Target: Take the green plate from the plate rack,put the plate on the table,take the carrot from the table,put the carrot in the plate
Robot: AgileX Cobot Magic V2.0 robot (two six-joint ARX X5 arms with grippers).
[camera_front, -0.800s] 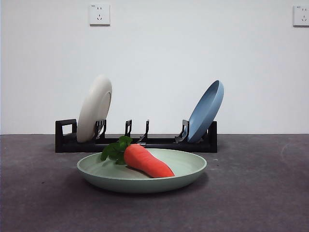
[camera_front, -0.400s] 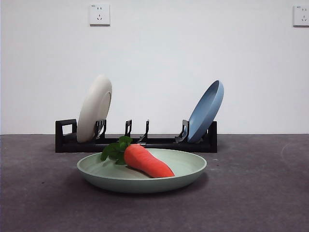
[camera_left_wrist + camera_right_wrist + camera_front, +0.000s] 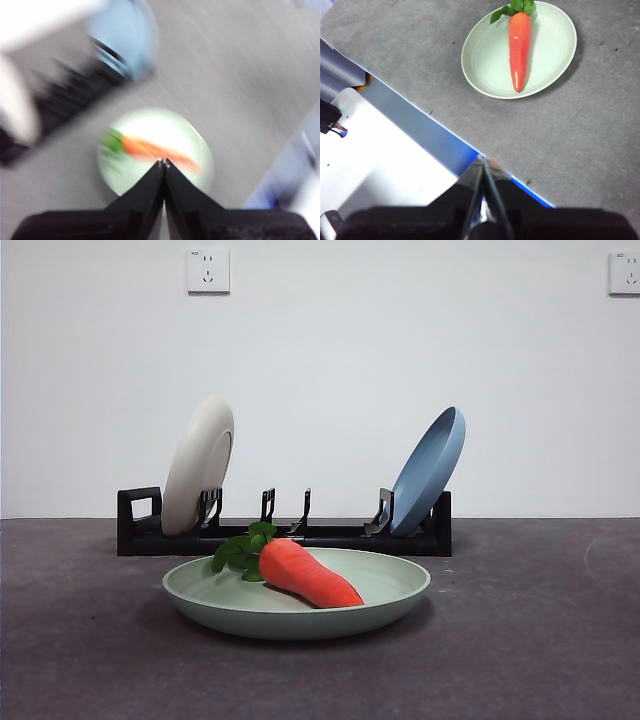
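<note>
The task looks finished: the orange tapered toy carrot [image 3: 305,575] lies in the pale sage-green round plate [image 3: 390,592] on the dark grey table [image 3: 540,640], mid-desk before the black rack [image 3: 285,535], both grippers [image 3: 163,163] [image 3: 483,161] pressed together, empty, well clear.

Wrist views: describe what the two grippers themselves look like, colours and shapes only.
The left gripper shows two matte black jaws, broad at the base and tapering to fine tips with small pale specks; the picture is motion-blurred. The right gripper has the same black tapered jaws, thinner and blade-like toward the tips, with glossy edges. No cables or markings show on either.
</note>
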